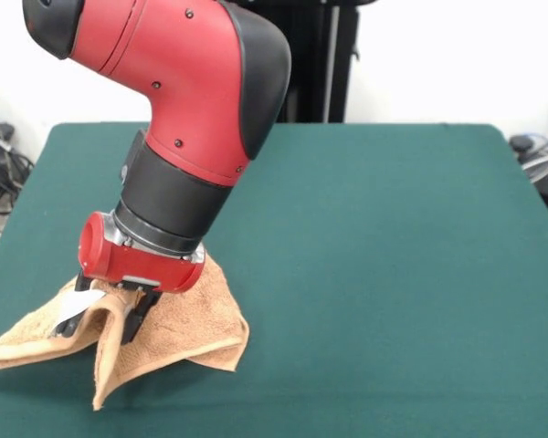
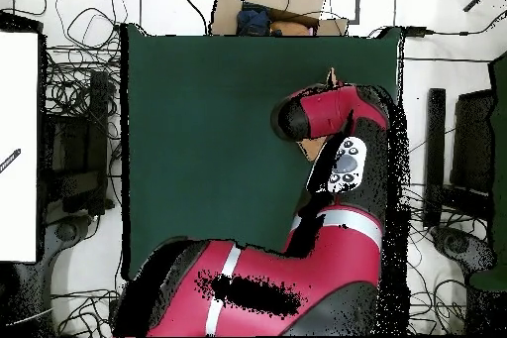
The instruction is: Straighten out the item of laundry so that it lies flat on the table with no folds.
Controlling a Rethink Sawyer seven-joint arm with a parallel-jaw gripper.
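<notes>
The tool [image 1: 99, 321] is down on the towel [image 1: 178, 328], its dark fingers [image 1: 132, 324] clamped on a raised ridge of cloth, with a white tag [image 1: 73, 308] showing beside them. The towel lies crumpled near the front left corner of the green worktop [image 1: 374, 255] in the front view, one corner trailing toward the front edge, folds spreading out on both sides. From overhead the red arm [image 2: 332, 111] covers nearly all of it; only slivers of tan show right of the worktop's middle.

Robotics lab, red arm [image 1: 192, 109] over green felt table [image 1: 393, 237], tangled cables [image 2: 79, 106], plain white walls
</notes>
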